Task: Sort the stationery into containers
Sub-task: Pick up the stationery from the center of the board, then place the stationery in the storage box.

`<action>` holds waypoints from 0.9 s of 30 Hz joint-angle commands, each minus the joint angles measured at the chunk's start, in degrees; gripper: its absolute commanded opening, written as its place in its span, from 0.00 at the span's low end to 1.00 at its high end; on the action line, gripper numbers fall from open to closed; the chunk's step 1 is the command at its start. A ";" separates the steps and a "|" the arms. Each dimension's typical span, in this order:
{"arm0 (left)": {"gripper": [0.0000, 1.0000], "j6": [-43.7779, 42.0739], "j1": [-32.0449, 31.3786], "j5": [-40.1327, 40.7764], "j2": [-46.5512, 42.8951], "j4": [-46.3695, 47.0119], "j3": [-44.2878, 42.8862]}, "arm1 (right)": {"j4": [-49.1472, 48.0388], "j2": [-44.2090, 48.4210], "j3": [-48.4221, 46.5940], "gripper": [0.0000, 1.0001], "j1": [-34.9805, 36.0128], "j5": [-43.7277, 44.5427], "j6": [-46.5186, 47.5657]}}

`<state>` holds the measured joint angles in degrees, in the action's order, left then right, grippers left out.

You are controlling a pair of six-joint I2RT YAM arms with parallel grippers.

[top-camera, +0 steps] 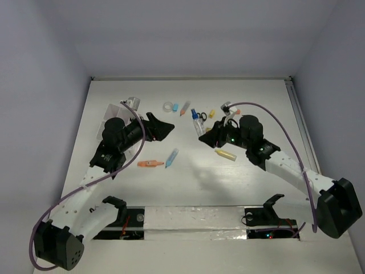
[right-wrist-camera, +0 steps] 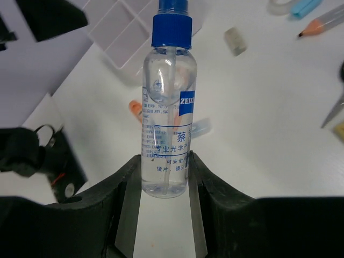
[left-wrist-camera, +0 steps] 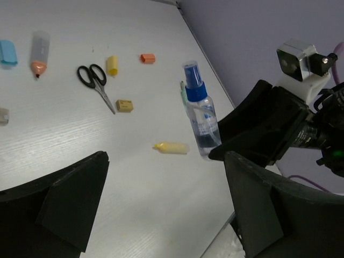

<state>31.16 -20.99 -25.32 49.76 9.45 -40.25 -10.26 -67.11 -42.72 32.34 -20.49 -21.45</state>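
Observation:
My right gripper (right-wrist-camera: 165,177) is shut on the lower body of a clear bottle (right-wrist-camera: 166,107) with a blue cap. It holds the bottle (top-camera: 198,122) tilted, cap toward the back, over mid-table. My left gripper (top-camera: 161,127) stands open and empty to its left, with bare table between its fingers (left-wrist-camera: 70,204). The white divided container (right-wrist-camera: 134,32) lies at the far left, partly under the left arm (top-camera: 121,109). On the table lie an orange marker (top-camera: 149,164), a blue marker (top-camera: 171,157), a yellow marker (left-wrist-camera: 172,148), scissors (left-wrist-camera: 95,80) and a tape roll (top-camera: 168,106).
Small pieces are scattered at the back: a blue cap (left-wrist-camera: 7,52), an orange-tipped pen (left-wrist-camera: 38,51), a yellow cap (left-wrist-camera: 112,65), an orange cap (left-wrist-camera: 147,58) and a tan eraser (left-wrist-camera: 124,105). The right arm's body (left-wrist-camera: 279,129) stands close beside my left gripper.

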 commanded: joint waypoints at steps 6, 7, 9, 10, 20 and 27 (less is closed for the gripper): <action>0.83 8.92 -1.33 -4.38 6.05 13.57 2.81 | -6.79 3.92 1.76 0.11 1.94 -10.71 0.80; 0.82 9.79 -2.46 -4.73 7.45 15.75 2.81 | -6.79 3.57 1.85 0.11 1.94 -10.80 0.71; 0.79 10.24 -3.87 -4.65 8.77 17.08 2.11 | -7.23 2.34 1.94 0.10 2.47 -11.24 0.45; 0.79 10.15 -5.53 -4.30 10.08 18.13 1.84 | -7.49 1.90 1.94 0.10 2.47 -11.15 0.45; 0.70 7.69 -9.94 -1.84 17.04 18.85 -1.85 | -7.85 -1.70 1.15 0.10 4.75 -11.15 0.36; 0.43 6.81 -10.56 -0.61 18.88 19.46 -2.73 | -8.20 -3.99 0.53 0.09 5.90 -11.68 -0.08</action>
<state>39.03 -31.18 -26.61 68.84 24.93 -40.27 -14.22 -70.72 -40.12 37.32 -30.72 -21.85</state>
